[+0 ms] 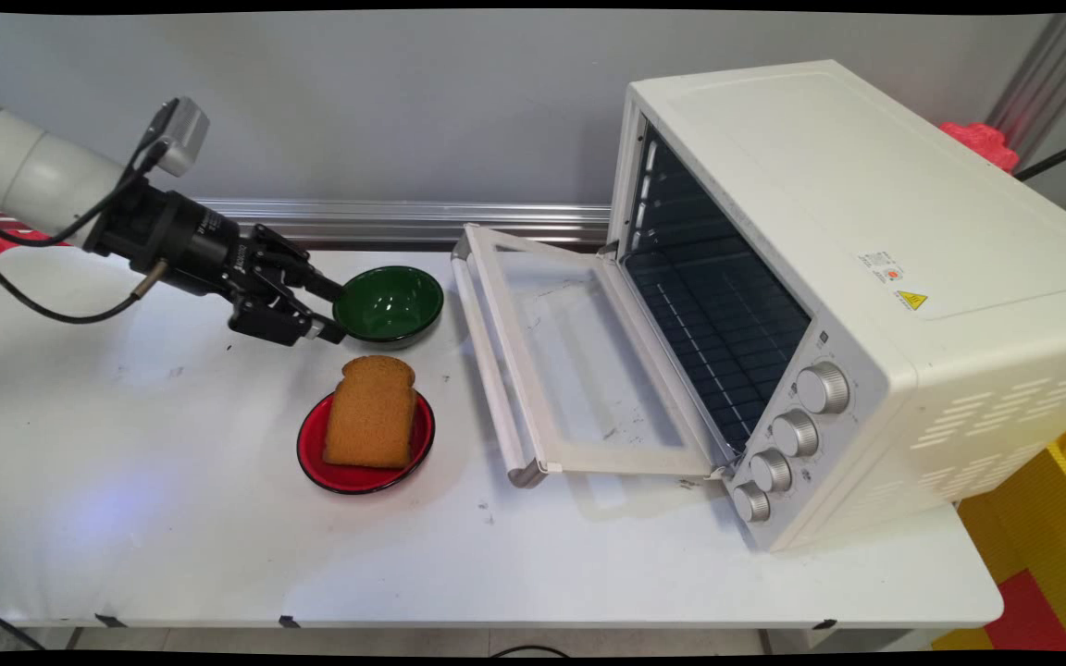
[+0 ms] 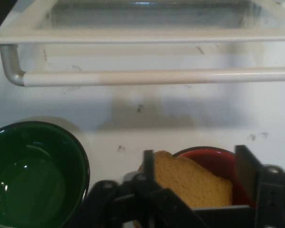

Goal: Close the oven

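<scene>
Tool [image 1: 328, 313] held low and roughly level above the surface [image 1: 126, 518], fingers apart and clamped on nothing, its tips just beside the left rim of the green bowl [image 1: 390, 303]. In the hand view the two fingers [image 2: 148, 166] frame the slice of bread [image 2: 190, 183] lying beyond them. The slice lies on a red plate [image 1: 316, 453] near the middle of the surface, in front of the green bowl and left of the open door [image 1: 579, 370] of the white toaster oven [image 1: 866, 277]; the door handle [image 2: 156, 77] runs across the hand view. The slice is golden brown, evenly coloured, with a rounded top edge and squarer lower corners, and overhangs the plate's far rim. Judged by its look it is light, fairly stiff yet crumbly, liable to crush or break under a hard squeeze; its two long side edges appear the soundest place to take hold. The bowl is glossy, dark green and empty, probably hard and slippery. The oven cavity shows a dark wire rack [image 1: 718, 324] and, on the front panel, four knobs [image 1: 792, 430]
</scene>
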